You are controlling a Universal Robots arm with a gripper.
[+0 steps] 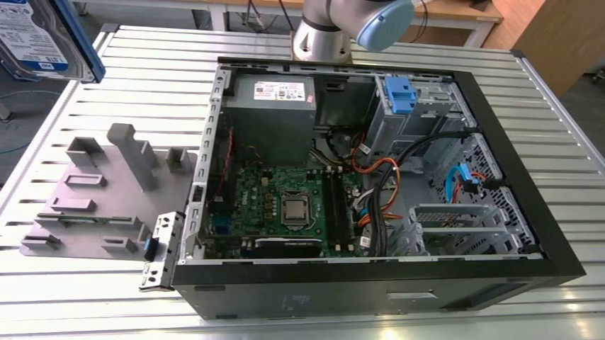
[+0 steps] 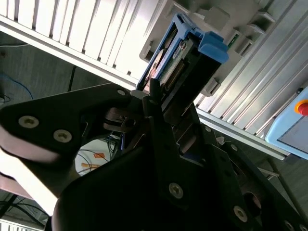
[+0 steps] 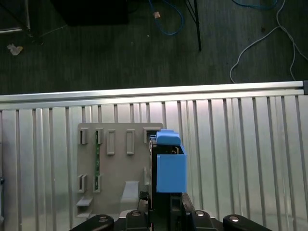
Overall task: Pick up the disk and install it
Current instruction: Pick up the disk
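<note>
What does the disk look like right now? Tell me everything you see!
The disk is flat and silver, with a blue-and-white label and a blue plastic frame round its edges. It hangs in the air at the exterior view's upper left. In both wrist views the gripper's fingers clamp one end, and it sticks out edge-on above the grey holder plate on the slatted table.

Robotics lab or workshop. A slatted aluminium table (image 1: 142, 92) carries an opened computer case (image 1: 378, 301) at centre, the arm base (image 1: 321, 39) at 12 o'clock and a grey fixture plate (image 1: 85, 212) at 9 o'clock. Loose cables (image 3: 262, 41) trail over the dark floor.
</note>
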